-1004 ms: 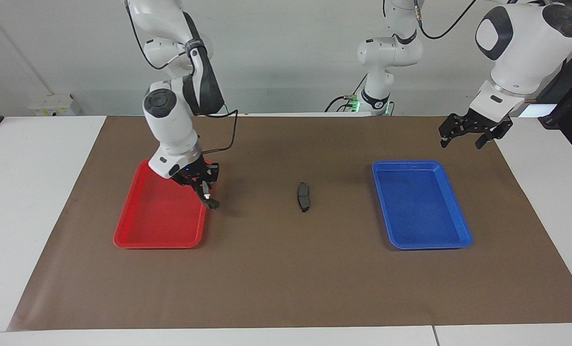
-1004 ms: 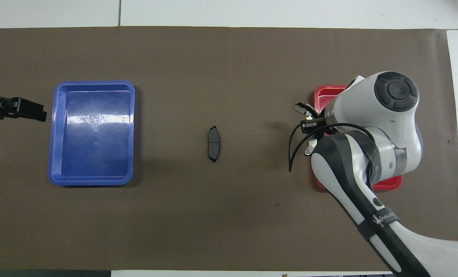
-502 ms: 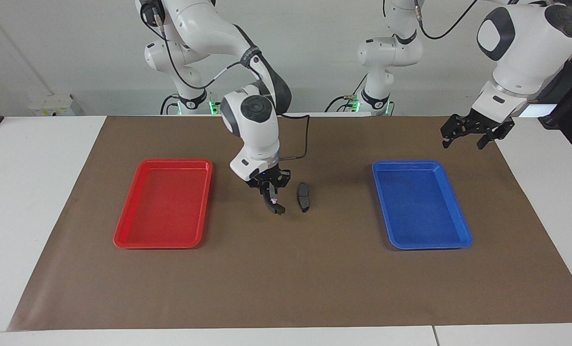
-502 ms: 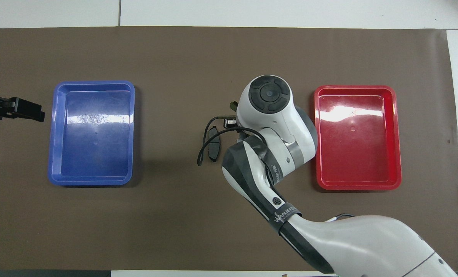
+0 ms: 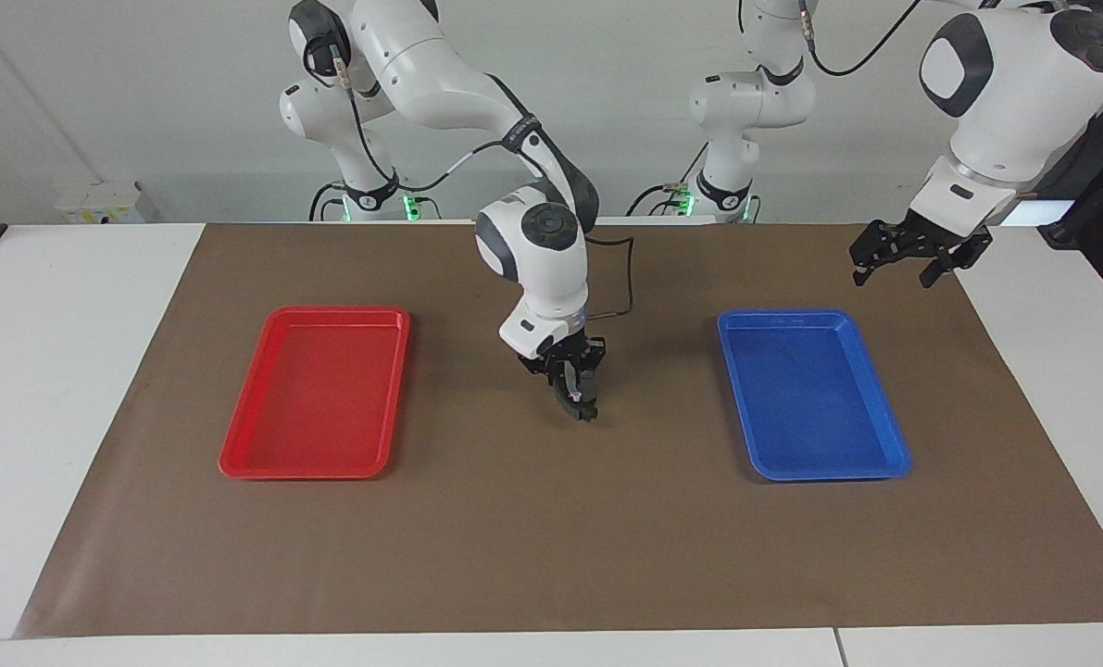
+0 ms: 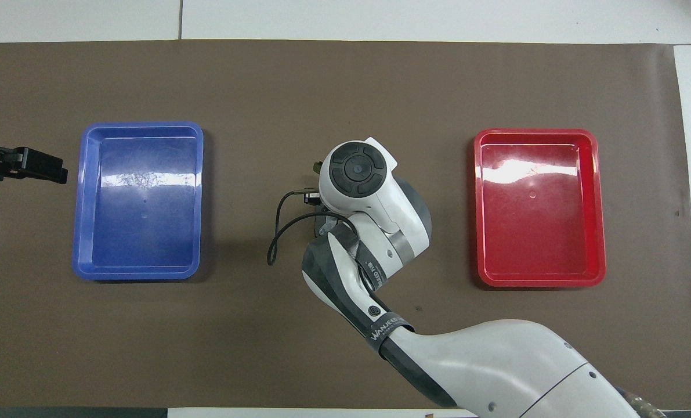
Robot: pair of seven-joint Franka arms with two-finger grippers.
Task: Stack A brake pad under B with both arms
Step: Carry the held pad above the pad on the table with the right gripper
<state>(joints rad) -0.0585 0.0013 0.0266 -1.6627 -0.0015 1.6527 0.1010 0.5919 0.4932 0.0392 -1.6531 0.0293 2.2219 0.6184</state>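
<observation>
- The A brake pad cannot be made out in either view; it presumably lies on the tabletop midway between the two trays, hidden under the right end effector.
- That end effector hangs low over this spot, fingers pointing down, gripping a dark curved piece with a pale glint, apparently B; probably lined up so B lands on the pad.
- The left end effector waits in the air over the mat's corner beside the blue tray, its fingers spread with nothing between them.
- The glossy red tray and the blue one are shallow and rounded; the brown mat looks matte.
</observation>
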